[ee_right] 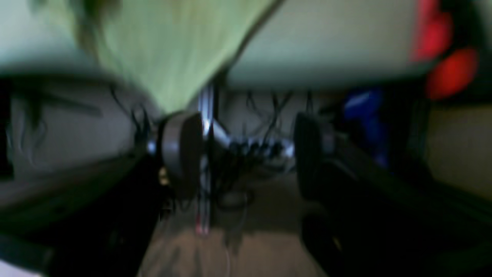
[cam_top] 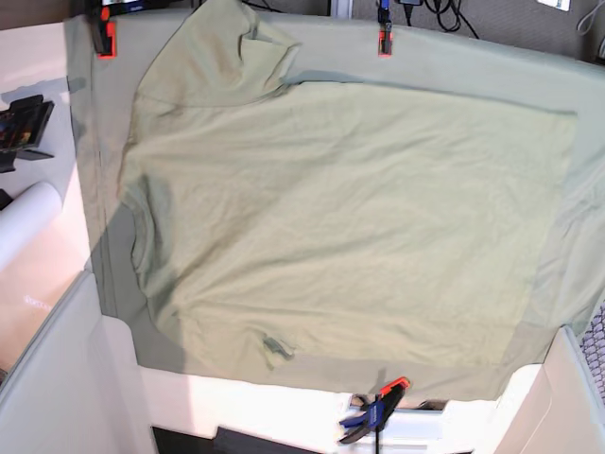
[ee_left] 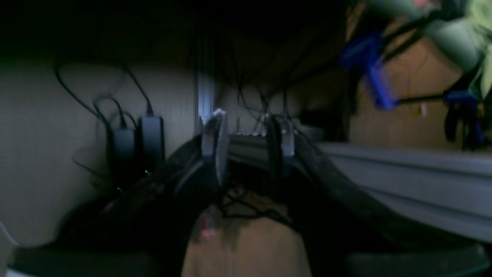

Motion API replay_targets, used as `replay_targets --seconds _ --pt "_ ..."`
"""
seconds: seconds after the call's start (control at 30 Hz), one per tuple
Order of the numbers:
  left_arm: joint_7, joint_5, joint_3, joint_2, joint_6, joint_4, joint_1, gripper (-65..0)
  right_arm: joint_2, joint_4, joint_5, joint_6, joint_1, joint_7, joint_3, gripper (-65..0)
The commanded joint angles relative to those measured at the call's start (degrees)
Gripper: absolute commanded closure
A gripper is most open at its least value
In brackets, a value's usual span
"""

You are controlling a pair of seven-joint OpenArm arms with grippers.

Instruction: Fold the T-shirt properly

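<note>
The pale yellowish-green T-shirt (cam_top: 340, 218) lies spread flat and sideways on the greyer-green tablecloth (cam_top: 444, 66), hem to the right and one sleeve (cam_top: 222, 47) at the top left. Neither gripper shows in the base view. In the left wrist view my left gripper (ee_left: 248, 148) is open and empty, facing dark cables and a wall. In the right wrist view my right gripper (ee_right: 244, 154) is open with nothing between its fingers. A blurred fold of pale green cloth (ee_right: 173, 50) hangs just above its left finger (ee_right: 180, 150). I cannot tell whether they touch.
Orange clamps (cam_top: 104, 38) (cam_top: 384, 38) pin the tablecloth at the far edge, and a blue-and-orange clamp (cam_top: 373, 411) at the near edge. A white roll (cam_top: 28, 222) and a black object (cam_top: 24, 123) lie off the cloth at the left. White arm covers (cam_top: 57, 378) (cam_top: 577, 397) stand at the near corners.
</note>
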Motion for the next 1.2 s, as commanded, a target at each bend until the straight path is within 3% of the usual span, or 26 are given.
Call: replay_targets --seconds 0.0,0.2,0.3,0.5,0.7,0.87,1.17 --pt "-0.83 -1.51 -1.11 -0.66 -1.15 2.73 1.84 -21.3 -0.31 1.88 2.08 0.68 -0.31 0.94 2.16 -37.3" --pt "-0.83 -4.90 -4.39 -2.12 -1.15 9.55 5.25 -24.3 -5.07 0.90 9.01 3.89 6.91 -0.09 9.81 -40.2" --pt "-0.55 -5.29 -4.72 -2.40 -1.15 10.56 5.46 -30.4 -6.71 -3.37 9.09 3.89 10.99 -0.46 8.66 -42.0" --pt "0.07 -5.22 -4.85 -3.93 -1.15 10.56 5.51 -30.6 -10.08 -14.93 9.94 4.11 18.16 -0.83 6.51 -42.0" --pt "0.00 -8.13 -7.78 -4.50 -1.15 10.60 5.46 -30.6 -12.20 -16.76 12.09 6.86 18.69 -1.38 2.93 -42.0" --pt "0.04 -9.07 -10.78 -7.21 -1.15 10.60 4.37 -44.8 -13.79 -16.59 12.02 7.28 18.69 -1.36 -0.48 -42.0" --pt "2.23 -2.93 -11.89 -13.73 10.01 7.89 -8.92 -46.0 -15.17 -16.57 9.64 7.80 18.69 -1.09 -2.67 -42.0"
